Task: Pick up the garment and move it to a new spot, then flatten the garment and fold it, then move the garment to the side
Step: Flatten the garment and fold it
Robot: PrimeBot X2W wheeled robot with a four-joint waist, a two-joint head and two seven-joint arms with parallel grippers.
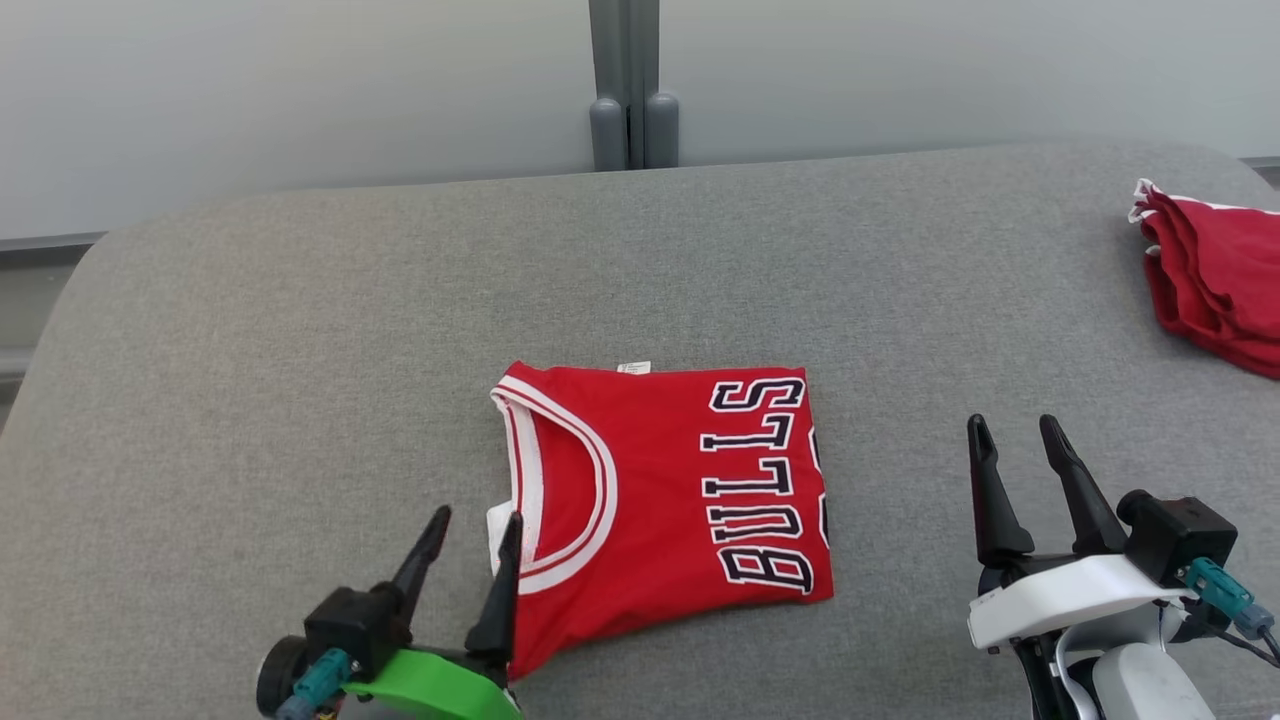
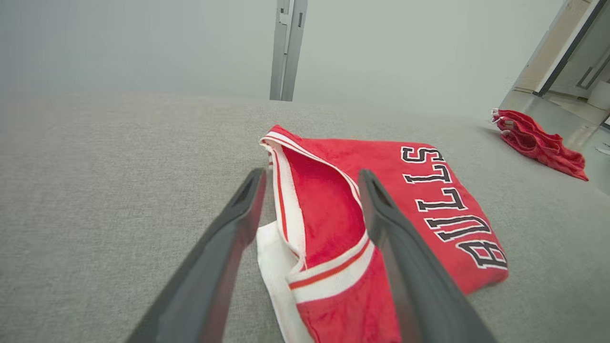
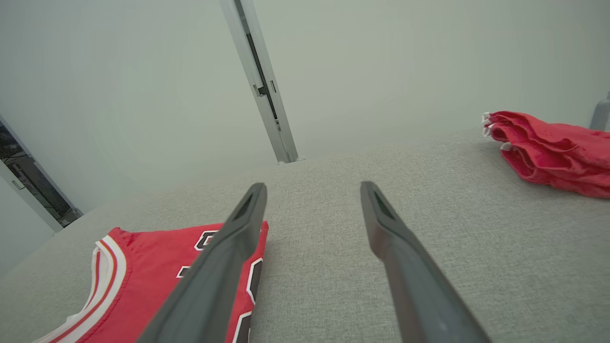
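Note:
The garment (image 1: 670, 490) is a red jersey with white trim and dark "BULLS" lettering, folded into a rough square in the middle of the grey padded surface (image 1: 300, 350). My left gripper (image 1: 475, 525) stands open at its near left corner, one finger over the collar edge and the other over bare padding. In the left wrist view the jersey's (image 2: 381, 200) collar lies between the spread fingers (image 2: 238, 219), nothing pinched. My right gripper (image 1: 1015, 435) is open to the right of the jersey, apart from it. The right wrist view shows the jersey (image 3: 157, 267) at lower left.
A second red garment (image 1: 1210, 280) lies bunched at the far right edge of the surface, also in the left wrist view (image 2: 538, 143) and right wrist view (image 3: 553, 152). A grey post (image 1: 625, 90) stands behind the surface against a pale wall.

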